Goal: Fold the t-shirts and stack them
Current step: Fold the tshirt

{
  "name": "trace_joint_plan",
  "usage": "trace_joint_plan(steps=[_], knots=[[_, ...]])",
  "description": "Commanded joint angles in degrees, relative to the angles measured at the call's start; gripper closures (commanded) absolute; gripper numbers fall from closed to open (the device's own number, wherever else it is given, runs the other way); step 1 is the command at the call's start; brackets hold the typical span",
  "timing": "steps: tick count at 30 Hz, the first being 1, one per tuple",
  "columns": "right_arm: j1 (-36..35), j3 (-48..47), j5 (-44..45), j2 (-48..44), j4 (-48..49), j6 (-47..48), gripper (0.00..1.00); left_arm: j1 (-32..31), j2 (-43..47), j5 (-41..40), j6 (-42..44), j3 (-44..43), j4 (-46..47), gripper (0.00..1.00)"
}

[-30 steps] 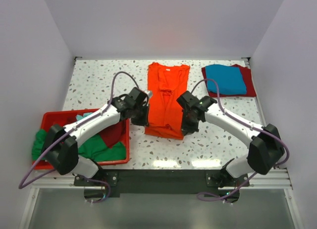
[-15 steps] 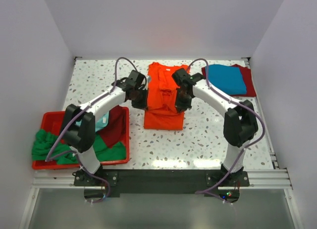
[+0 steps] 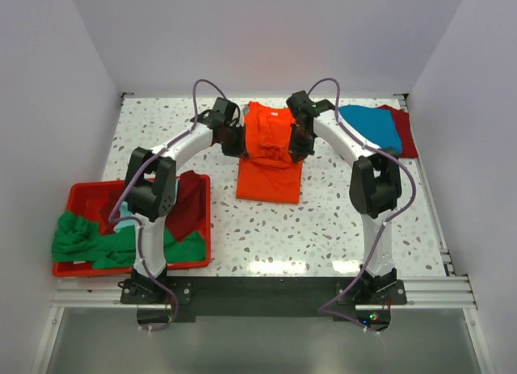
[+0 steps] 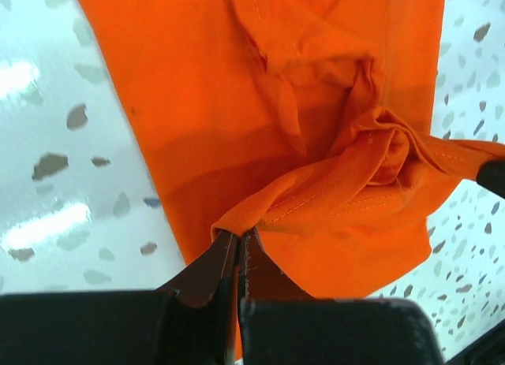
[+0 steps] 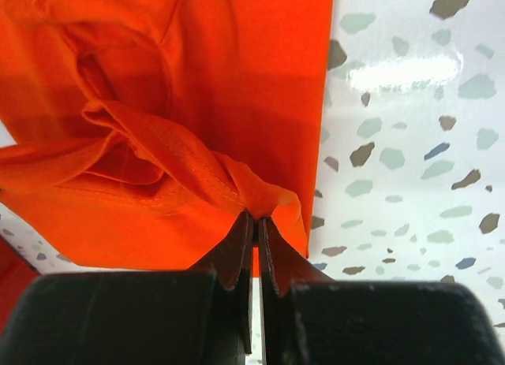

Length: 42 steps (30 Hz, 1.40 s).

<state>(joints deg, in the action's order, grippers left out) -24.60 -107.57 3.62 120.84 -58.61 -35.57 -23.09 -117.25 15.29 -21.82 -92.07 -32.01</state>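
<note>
The left gripper [image 3: 235, 142] is clamped tight on a pinch of the orange t-shirt [image 3: 271, 168], its two dark fingers pressed together over a stitched hem at the shirt's left side. The left wrist view shows that hem rising out of the closed fingertips in a bunched ridge. The right gripper [image 3: 298, 144] is likewise clenched on the same hem at the shirt's right side, and in the right wrist view the cloth twists into a small knot just above its fingertips. Both arms reach far across the speckled white tabletop [image 3: 339, 220], their wrists facing each other with the shirt between them.

The orange t-shirt lies in the middle of the tabletop, toward the far edge. Its lower part is lifted and carried over the upper part, and the fold nearest the arms lies flat.

In the far right corner, a folded blue t-shirt [image 3: 373, 128] rests on top of a folded dark red t-shirt [image 3: 407, 136].

At the near left corner stands a red bin [image 3: 81, 188]. A crumpled green t-shirt [image 3: 81, 238] spills over its left wall, and a dark red garment [image 3: 191, 201] lies inside by its right wall.
</note>
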Motion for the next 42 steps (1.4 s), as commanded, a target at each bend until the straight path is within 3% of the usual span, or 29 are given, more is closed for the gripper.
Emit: trace_joint_plan(steps=[1, 19, 20, 21, 23, 24, 27, 33, 42], knots=[[1.3, -5.0, 0.8, 2.3, -1.9, 2.6, 1.0, 1.4, -2.1, 1.8, 0.7, -5.0, 3.1, 1.0], [4.3, -16.7, -3.0, 12.5, -4.2, 5.8, 1.0, 3.0, -6.2, -0.9, -4.5, -6.9, 2.7, 1.0], [4.4, -17.2, -3.0, 12.6, -4.8, 5.8, 0.85, 3.0, -6.1, -1.2, -4.7, -7.0, 2.1, 0.99], [4.3, -18.0, -3.0, 12.5, -5.0, 5.9, 0.74, 3.1, -6.1, -1.7, -5.0, -6.9, 1.9, 0.8], [4.3, -18.3, -2.7, 11.7, -5.1, 6.0, 0.52, 3.1, -4.8, -3.2, -5.7, -5.8, 1.9, 0.63], [4.3, -18.1, -2.6, 10.3, -5.0, 6.0, 0.48, 3.1, -4.0, -4.3, -6.0, -4.9, 2.6, 0.44], [3.9, -16.1, -1.8, 6.9, -3.8, 6.6, 0.41, 3.1, -0.4, -5.6, -6.0, -1.2, 5.5, 0.29], [0.3, -12.8, -3.2, 4.1, -1.8, 7.1, 0.41, 2.5, 3.3, -1.1, -3.8, 5.1, 8.9, 0.3], [-3.3, -19.1, -6.7, 12.9, -2.8, 6.9, 0.44, 1.0, 4.2, 1.8, -1.7, 10.5, 8.1, 0.32]])
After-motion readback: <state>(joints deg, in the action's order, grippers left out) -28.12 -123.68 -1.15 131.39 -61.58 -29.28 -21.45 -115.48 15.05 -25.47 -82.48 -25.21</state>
